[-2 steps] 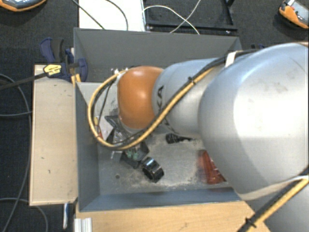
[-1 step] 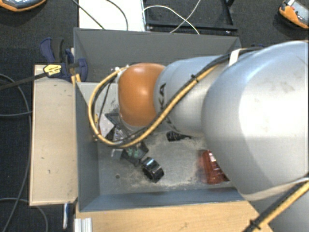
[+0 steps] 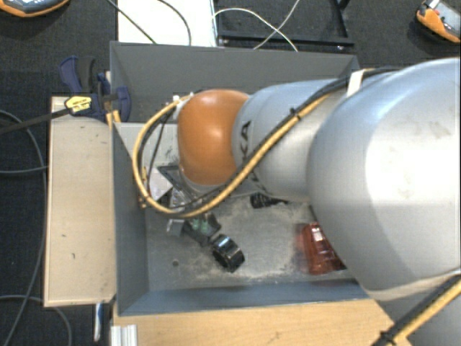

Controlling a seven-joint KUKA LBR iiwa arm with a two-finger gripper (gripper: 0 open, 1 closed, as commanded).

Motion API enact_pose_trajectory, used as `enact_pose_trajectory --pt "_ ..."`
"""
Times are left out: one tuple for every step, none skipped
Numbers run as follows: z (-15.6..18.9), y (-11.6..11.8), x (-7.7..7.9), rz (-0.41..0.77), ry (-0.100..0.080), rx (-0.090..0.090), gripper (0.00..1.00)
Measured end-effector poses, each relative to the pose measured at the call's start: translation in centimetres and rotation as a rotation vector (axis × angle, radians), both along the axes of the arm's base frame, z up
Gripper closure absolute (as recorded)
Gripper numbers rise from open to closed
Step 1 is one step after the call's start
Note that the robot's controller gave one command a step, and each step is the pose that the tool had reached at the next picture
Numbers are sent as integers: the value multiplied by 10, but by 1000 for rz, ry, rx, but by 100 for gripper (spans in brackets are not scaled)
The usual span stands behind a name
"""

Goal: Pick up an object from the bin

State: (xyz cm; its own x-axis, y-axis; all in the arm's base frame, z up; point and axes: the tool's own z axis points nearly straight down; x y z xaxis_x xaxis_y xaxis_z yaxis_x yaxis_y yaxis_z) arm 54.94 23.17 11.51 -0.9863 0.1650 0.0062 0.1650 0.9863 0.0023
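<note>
Dark green and small, the piece [image 3: 202, 227] nearest the gripper [image 3: 184, 207] lies on the bin floor left of centre, just below the arm's orange cover [image 3: 209, 146]. That cover hides most of the gripper, so I cannot tell whether it is released or clenched, nor whether it touches the piece.

Judging from this, the step in hand is settling over a target. To do it well, the gripper should come straight down centred on the green piece and close across its narrow side, staying clear of the bin's left wall [image 3: 130, 215].

The green piece seems to run from upper left to lower right, its upper-left end tucked under the gripper. Its lower-right end points at a black blocky piece [image 3: 227, 254] just beside it. I cannot tell whether the two touch or are joined. If they are one thing, the long axis follows that same diagonal and a grasp near the middle would balance better.

Farther out, a small black thing [image 3: 263, 202] lies near the arm's underside. A reddish see-through thing [image 3: 315, 249] sits well apart to the right, partly under the arm.
</note>
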Motion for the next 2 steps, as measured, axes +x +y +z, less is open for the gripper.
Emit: enact_pose_trajectory --pt "9 0 1 0 -2 1 100" --pt "23 -1 -1 0 5 -2 100"
